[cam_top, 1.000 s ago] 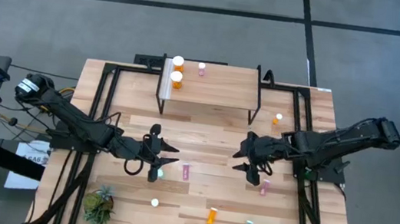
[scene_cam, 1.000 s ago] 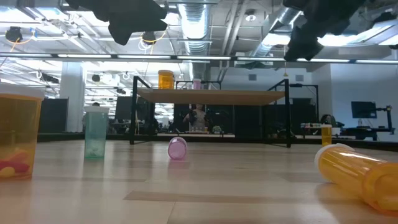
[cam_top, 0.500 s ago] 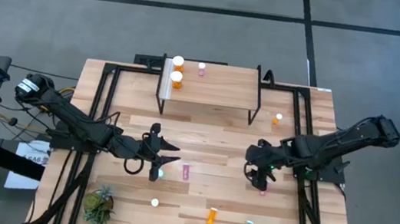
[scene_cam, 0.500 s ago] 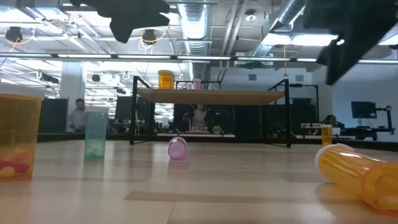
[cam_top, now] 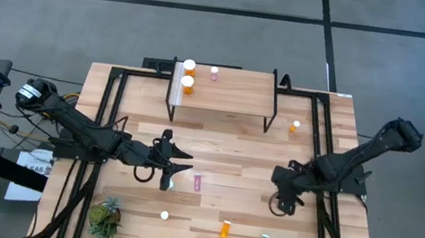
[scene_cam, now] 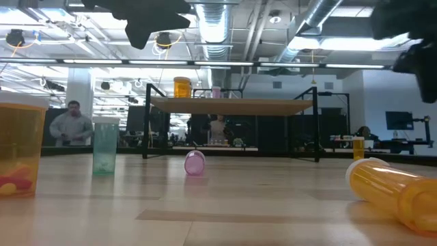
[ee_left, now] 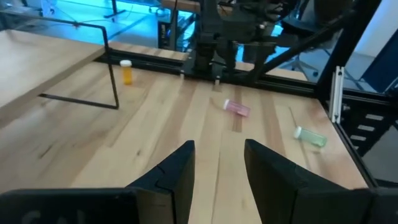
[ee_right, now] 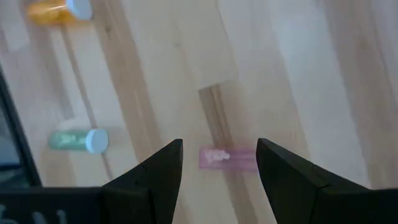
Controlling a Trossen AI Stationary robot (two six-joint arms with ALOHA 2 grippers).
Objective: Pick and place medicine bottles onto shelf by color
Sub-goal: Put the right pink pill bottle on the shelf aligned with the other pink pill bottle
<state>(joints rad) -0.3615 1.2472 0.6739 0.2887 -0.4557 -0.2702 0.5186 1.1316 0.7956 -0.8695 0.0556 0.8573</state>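
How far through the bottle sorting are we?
Early. Done: two orange bottles and one pink bottle stand on the shelf. In hand: nothing; the right gripper hangs open above a lying pink bottle, and the left gripper is partly closed and empty. About seven bottles remain on the table.

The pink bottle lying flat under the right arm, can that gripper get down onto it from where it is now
Probably yes. The right gripper hangs open over the lying pink bottle, which shows between its fingers with only bare table around it. The green bottle lies well aside.
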